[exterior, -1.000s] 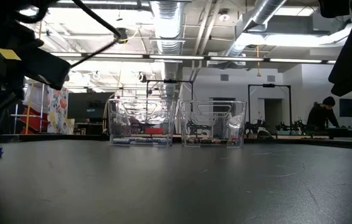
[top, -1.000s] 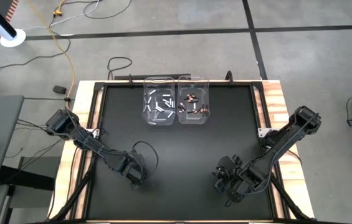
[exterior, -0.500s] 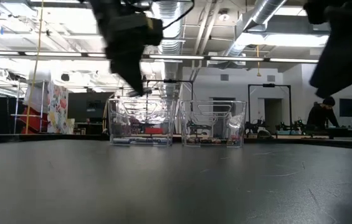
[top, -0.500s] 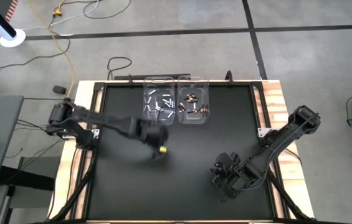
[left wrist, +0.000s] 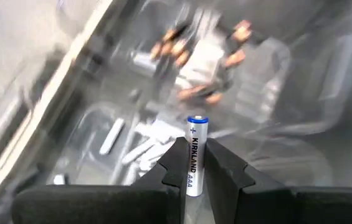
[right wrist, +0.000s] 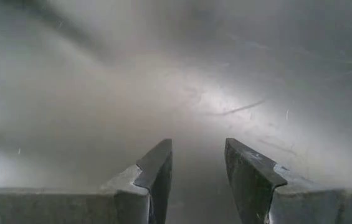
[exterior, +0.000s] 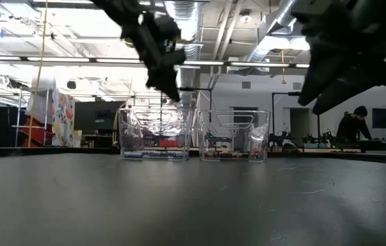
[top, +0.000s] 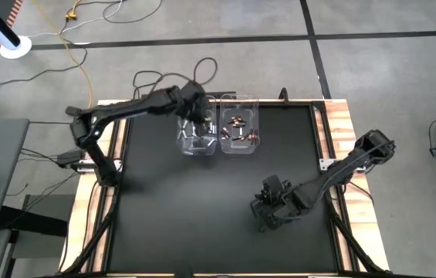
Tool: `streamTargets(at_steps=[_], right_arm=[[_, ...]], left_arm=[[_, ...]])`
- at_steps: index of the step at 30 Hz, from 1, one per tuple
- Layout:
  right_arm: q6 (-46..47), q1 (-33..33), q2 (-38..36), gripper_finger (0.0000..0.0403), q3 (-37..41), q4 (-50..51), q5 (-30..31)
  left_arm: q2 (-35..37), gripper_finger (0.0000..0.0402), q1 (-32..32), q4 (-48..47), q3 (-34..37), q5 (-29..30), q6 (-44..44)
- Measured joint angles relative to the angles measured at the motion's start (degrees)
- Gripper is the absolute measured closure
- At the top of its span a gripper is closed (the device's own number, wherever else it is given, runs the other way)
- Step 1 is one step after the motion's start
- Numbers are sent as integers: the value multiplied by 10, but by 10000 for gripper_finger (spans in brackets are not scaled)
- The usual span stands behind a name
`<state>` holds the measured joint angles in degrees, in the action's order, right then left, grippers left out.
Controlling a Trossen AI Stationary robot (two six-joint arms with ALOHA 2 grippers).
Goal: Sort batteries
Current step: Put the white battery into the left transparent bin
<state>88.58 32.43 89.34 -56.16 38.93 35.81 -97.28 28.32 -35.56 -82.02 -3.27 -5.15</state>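
Batteries: slim small cylinders, two sorts. White/silver ones point(top: 195, 133) lie in the left clear bin point(top: 181, 147) at table's 12 o'clock edge; copper-and-dark ones point(top: 238, 123) in the right clear bin point(top: 255, 148), touching beside it. One white AAA battery point(left wrist: 195, 155) w/ blue cap, "KIRKLAND" printed on it, sits clamped upright betw. your left gripper's point(left wrist: 195, 163) fingers point(left wrist: 174, 163), nearly closed on it. You have that gripper point(top: 200, 116) above the left bin, arm reaching in from 9 o'clock. In the left wrist view both bins show below it, blurred. Your right gripper point(right wrist: 198, 163) hangs over bare black table point(top: 156, 224) toward 5 o'clock, fingers parted w/ a clear gap, nothing betw. them, holding nothing. Person point(exterior: 352, 128) stands far off in the room, low view.
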Motion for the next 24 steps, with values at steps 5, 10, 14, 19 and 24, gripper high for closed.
streamTargets(at_steps=[5,10,14,19,24], right_arm=[[14,-30,0,239,0,-3,0],[15,-55,0,239,0,-12,0],[15,-69,0,239,0,-22,0],[15,-80,0,239,0,-24,0],[15,-82,0,239,0,-28,0]], left_arm=[[-69,365,54,-15,0,-37,-3],[-124,365,72,-4,0,-39,1],[-145,365,75,-6,0,-38,1],[-145,365,77,9,0,-26,3],[-145,365,78,10,0,-24,4]])
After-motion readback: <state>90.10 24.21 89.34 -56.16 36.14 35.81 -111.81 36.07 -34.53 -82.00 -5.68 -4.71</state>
